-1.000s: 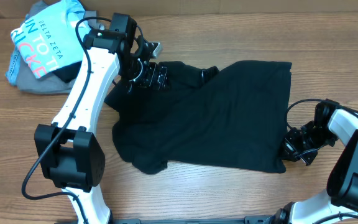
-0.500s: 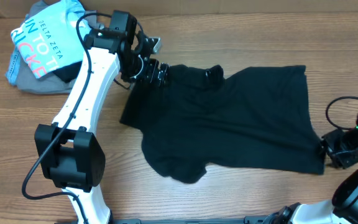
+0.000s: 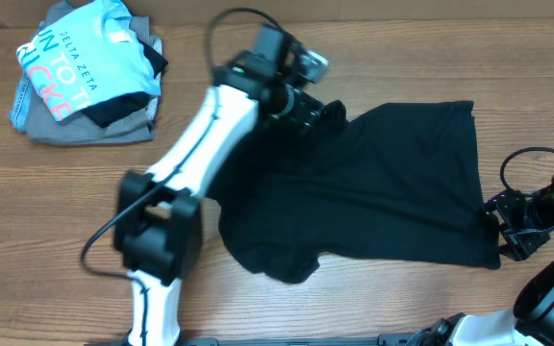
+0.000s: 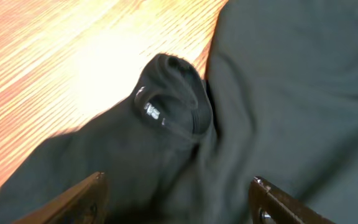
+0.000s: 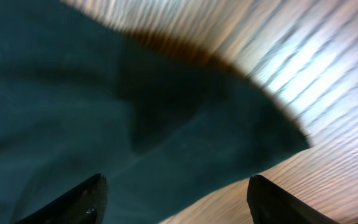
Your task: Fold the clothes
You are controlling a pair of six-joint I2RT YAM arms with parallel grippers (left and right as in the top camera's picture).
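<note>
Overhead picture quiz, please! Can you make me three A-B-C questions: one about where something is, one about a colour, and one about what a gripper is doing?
1. Where does the light blue shirt lie in the overhead view?
A) top left corner
B) bottom right corner
C) on top of the spread-out T-shirt

2. What colour is the T-shirt spread on the table?
A) red
B) black
C) yellow

3. How do the jaws of the right gripper stand?
A) shut on the T-shirt
B) shut on a cup
C) open, holding nothing

Answers:
1 A: it lies up in that corner, well apart from the T-shirt.
2 B: the fabric looks black in every view.
3 C: the right wrist view shows its fingers wide apart over the T-shirt's edge, pinching nothing.
</note>
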